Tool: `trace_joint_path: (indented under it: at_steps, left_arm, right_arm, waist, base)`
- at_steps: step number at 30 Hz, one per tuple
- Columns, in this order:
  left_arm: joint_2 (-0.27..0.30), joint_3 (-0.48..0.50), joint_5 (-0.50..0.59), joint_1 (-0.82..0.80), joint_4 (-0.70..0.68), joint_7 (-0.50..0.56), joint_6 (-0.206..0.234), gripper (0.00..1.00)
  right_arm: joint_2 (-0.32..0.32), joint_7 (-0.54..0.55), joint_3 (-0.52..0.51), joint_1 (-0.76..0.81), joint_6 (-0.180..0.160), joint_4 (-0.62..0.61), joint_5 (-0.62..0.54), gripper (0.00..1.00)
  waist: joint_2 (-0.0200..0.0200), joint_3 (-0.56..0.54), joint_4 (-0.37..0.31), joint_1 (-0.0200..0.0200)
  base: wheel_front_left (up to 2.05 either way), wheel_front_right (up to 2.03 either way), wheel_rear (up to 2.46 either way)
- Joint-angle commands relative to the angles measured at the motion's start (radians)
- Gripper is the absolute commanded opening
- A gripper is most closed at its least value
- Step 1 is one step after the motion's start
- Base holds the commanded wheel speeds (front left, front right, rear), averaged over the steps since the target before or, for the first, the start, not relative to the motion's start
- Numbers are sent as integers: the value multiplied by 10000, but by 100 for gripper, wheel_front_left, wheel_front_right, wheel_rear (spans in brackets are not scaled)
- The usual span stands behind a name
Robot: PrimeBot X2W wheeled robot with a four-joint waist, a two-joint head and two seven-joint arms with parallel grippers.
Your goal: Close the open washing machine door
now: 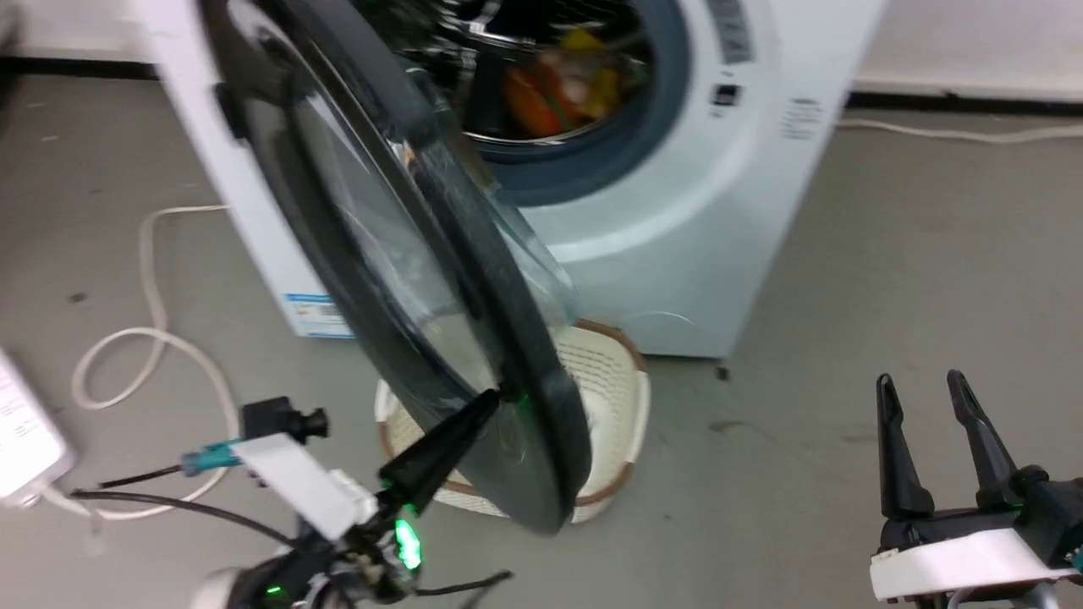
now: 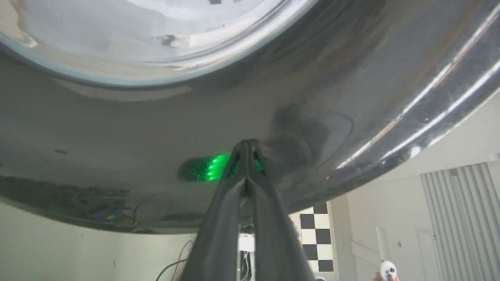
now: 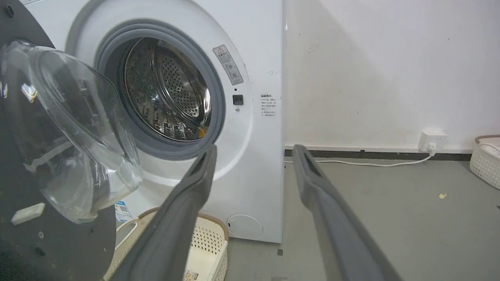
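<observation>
Washing machine door: half open, swung out over white basket. Left gripper: fingers pressed together, tips touching door's outer face near lower rim. Right gripper: spread, empty, well apart. Next: push steadily along swing toward drum opening; avoid slipping off glossy rim.
</observation>
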Motion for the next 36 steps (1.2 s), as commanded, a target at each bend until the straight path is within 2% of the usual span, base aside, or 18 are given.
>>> trace_joint_path:
  at_steps: [1,11,19,25,29,32,36]
  left_arm:
    - [-15,-312,-112,-201,159,-396,-146,0]
    - [-15,-1957,-886,-2365,2347,-3537,-1007,0]
    - [-16,-2768,-1494,-4893,4755,-6157,-1438,0]
    - [-16,-3117,-1974,-6523,6578,-7482,-1782,0]
    - [-16,-3416,-2119,-6835,7213,-7728,-1926,0]
    - [-15,-3547,-1994,-6684,7258,-7826,-1959,0]
    - [256,-3618,-1291,-5594,6253,-7994,-1965,0]
  right_arm:
    - [16,-42,-7,-149,8,-69,-35,100]
    - [16,-42,251,-511,8,-156,109,100]
    - [16,-42,346,-781,8,-98,387,100]
    - [16,-42,463,-891,8,-27,524,100]
    - [16,-42,499,-893,8,16,561,100]
    - [16,-42,450,-807,8,29,496,100]
    - [16,-42,419,-563,8,35,316,100]
  waist:
    - [-2,282,-591,0]
    - [-2,1191,-2145,0]
    - [-2,1912,-2932,0]
    - [-2,2073,-3151,0]
    - [-2,1993,-3089,0]
    - [-2,1742,-2887,0]
    - [-2,1018,-2597,0]
  base:
    - [0,0,0]
    - [0,0,0]
    - [0,0,0]
    - [0,0,0]
    - [0,0,0]
    - [0,0,0]
    - [0,0,0]
